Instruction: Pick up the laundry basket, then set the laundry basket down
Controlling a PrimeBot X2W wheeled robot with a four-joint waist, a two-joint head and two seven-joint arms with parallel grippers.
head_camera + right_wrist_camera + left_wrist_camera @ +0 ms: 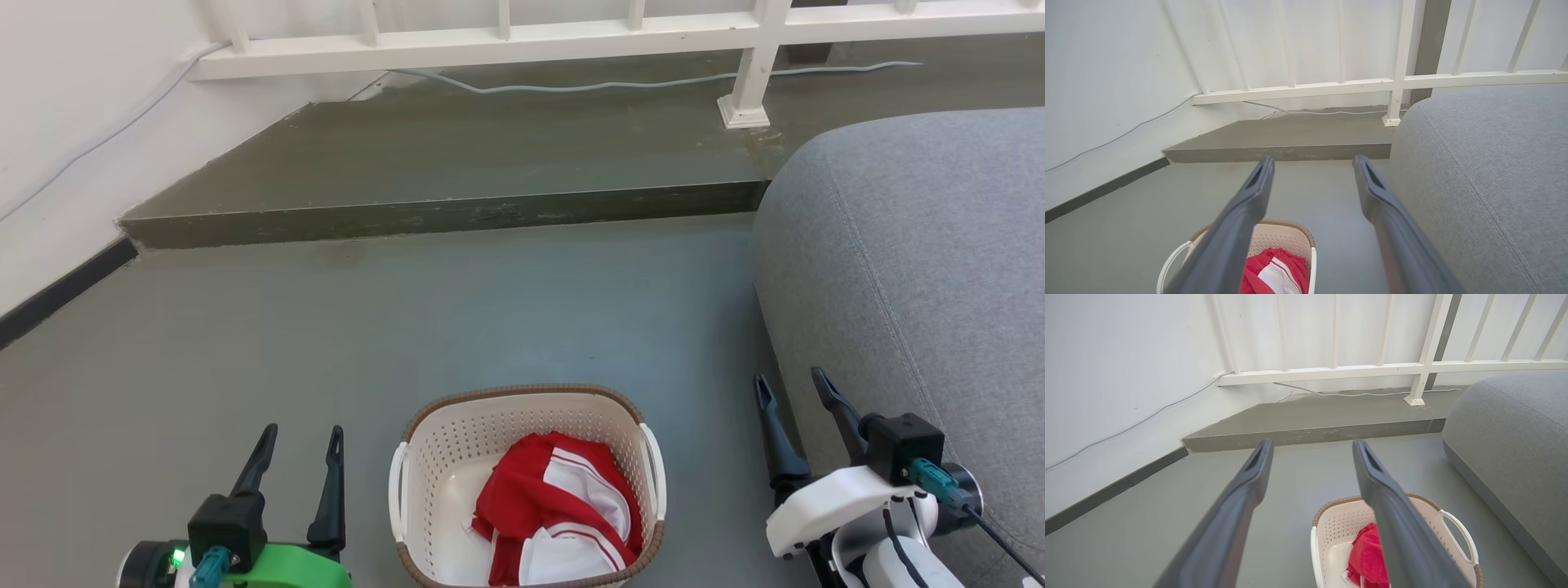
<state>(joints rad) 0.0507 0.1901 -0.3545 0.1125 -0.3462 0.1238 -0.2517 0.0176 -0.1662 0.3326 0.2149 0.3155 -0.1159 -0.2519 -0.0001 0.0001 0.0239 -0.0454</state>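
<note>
Cream plastic, the laundry basket (498,437) sits on the floor (490,310) between the left gripper (302,430) and right gripper (790,377), both spread and empty. With one red-and-white garment (555,506) inside, it looks light and stiff; white side handles (658,474) offer the likeliest holds.

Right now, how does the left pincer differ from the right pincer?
The left pincer has a green mount; the right pincer has a white mount. The left pincer hangs over bare floor to the left of the basket; the right pincer is to the basket's right, by the edge of the grey sofa. Both are open, hold nothing and are clear of the basket.
</note>
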